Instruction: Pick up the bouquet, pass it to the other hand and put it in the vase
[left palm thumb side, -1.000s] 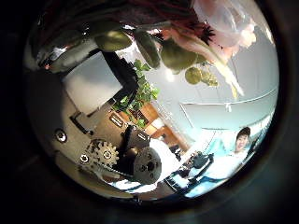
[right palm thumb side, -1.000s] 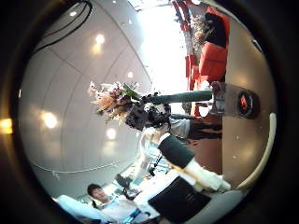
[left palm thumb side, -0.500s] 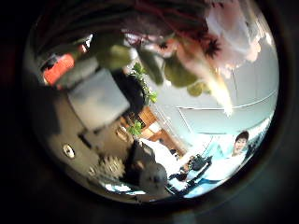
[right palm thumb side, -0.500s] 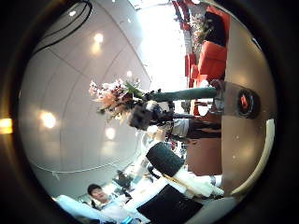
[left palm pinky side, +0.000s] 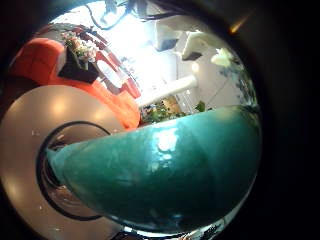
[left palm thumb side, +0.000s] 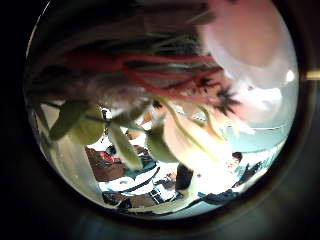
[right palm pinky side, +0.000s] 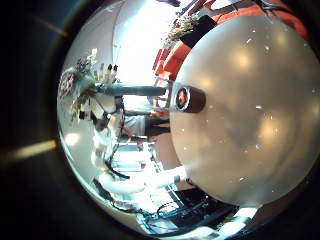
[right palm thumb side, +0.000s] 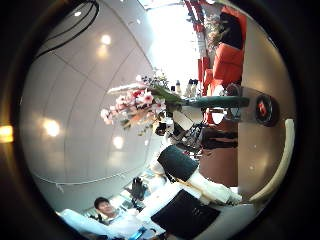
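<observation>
The bouquet (right palm thumb side: 135, 105) of pale flowers and leaves stands with its stems (right palm thumb side: 205, 100) reaching the mouth of the dark vase (right palm thumb side: 262, 108) on the round table (right palm thumb side: 265, 60). The right little finger side palm view shows the same: the bouquet (right palm pinky side: 85, 85), the vase (right palm pinky side: 187, 98), the table (right palm pinky side: 240, 120). My left hand (right palm thumb side: 175, 122) is beside the bouquet just under the flower heads, with fingers (right palm thumb side: 182, 88) standing straight past the stems. The flowers (left palm thumb side: 200, 110) fill the left thumb side palm view.
The left little finger side palm view shows the bouquet's teal stem bundle over the round table (left palm pinky side: 40, 110), and a dark ring (left palm pinky side: 55, 175) below it. Red-orange seats (right palm thumb side: 228, 65) with a potted plant (right palm thumb side: 215, 28) stand behind the table.
The flower heads have come down towards the vase and now fill the left thumb side palm view. The left hand's fingers now show straight beside the stems.
</observation>
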